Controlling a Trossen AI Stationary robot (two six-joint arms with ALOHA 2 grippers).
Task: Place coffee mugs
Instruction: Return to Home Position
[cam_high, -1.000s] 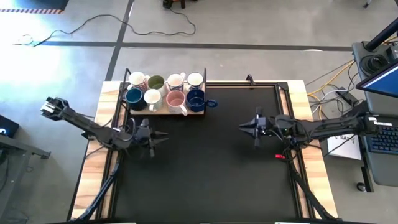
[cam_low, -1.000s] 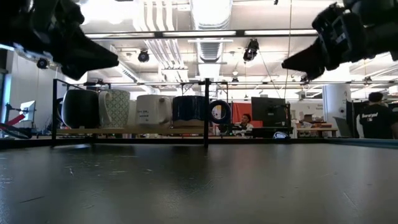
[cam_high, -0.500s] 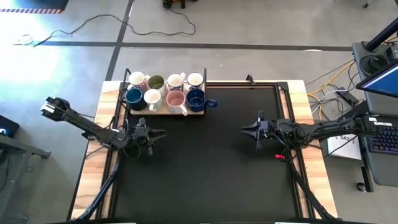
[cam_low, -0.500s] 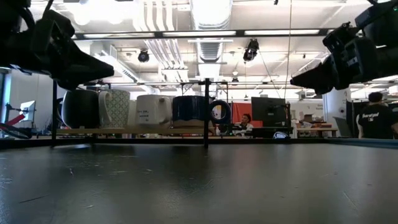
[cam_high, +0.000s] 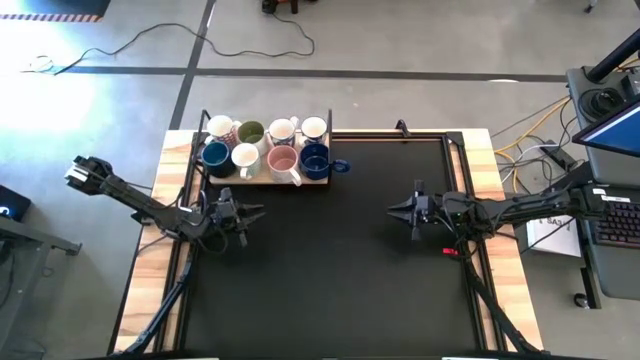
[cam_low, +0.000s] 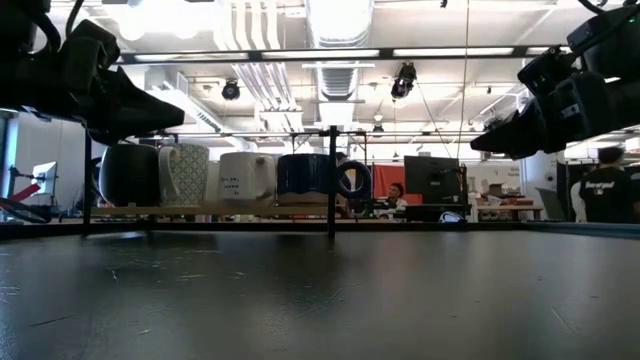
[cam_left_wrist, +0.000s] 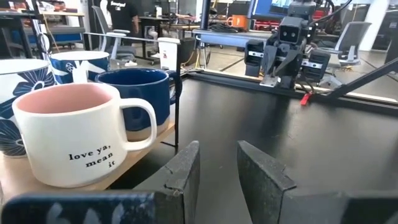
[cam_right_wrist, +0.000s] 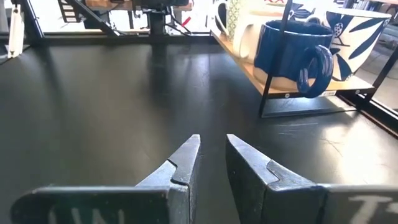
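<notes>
The black counter (cam_high: 330, 270) lies bare across the middle and lower part of the high view, a wide lane for passing. The one standing obstacle is the shelf (cam_high: 255, 182) at the counter's upper left. It is packed with coffee mugs (cam_high: 246, 155) in two rows, black posts rise at its corners, and the dark blue mug (cam_high: 314, 158) pokes its handle past the right end. The left tool (cam_high: 258, 212) hangs just below the shelf and the right tool (cam_high: 393, 208) at centre right, well apart, with bare counter between and beneath them.
</notes>
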